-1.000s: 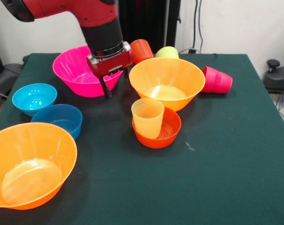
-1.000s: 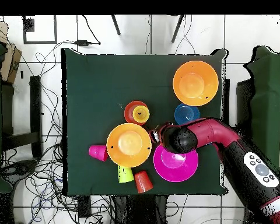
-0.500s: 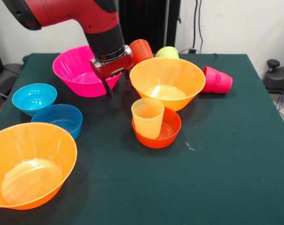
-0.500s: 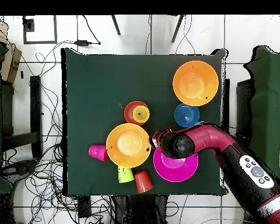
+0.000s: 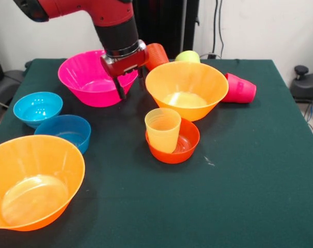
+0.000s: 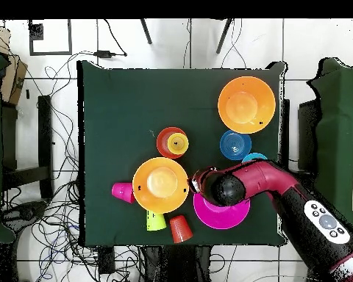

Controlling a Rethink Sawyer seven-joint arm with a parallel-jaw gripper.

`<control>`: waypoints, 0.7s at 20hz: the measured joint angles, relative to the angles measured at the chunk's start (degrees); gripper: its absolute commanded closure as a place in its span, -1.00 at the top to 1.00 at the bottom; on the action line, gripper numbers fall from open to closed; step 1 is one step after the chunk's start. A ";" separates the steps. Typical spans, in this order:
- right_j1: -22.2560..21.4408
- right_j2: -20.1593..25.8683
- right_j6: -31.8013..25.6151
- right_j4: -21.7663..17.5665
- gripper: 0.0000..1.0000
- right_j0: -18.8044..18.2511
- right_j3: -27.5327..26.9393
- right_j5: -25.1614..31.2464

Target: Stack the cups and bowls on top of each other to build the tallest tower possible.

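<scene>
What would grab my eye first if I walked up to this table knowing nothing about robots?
Probably the red and black arm coming down from above, its gripper hanging between the magenta pink bowl and a big orange bowl at the far side of the green table. Next, the pale yellow cup standing in the small red-orange bowl mid-table, and another big orange bowl at the near corner.

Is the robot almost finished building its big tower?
No, it has barely begun. Only one piece is stacked: the yellow cup stands in the small red-orange bowl. The claw holds nothing and hangs between the pink bowl and an orange bowl. Two blue bowls, another orange bowl and three tipped-over cups wait unstacked.
</scene>
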 measured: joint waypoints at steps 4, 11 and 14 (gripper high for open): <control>-2.51 0.19 0.00 1.61 1.00 -0.04 0.37 0.00; -5.48 0.37 0.00 3.46 1.00 -0.04 0.40 0.00; -5.91 0.37 0.00 3.52 1.00 0.01 0.49 0.00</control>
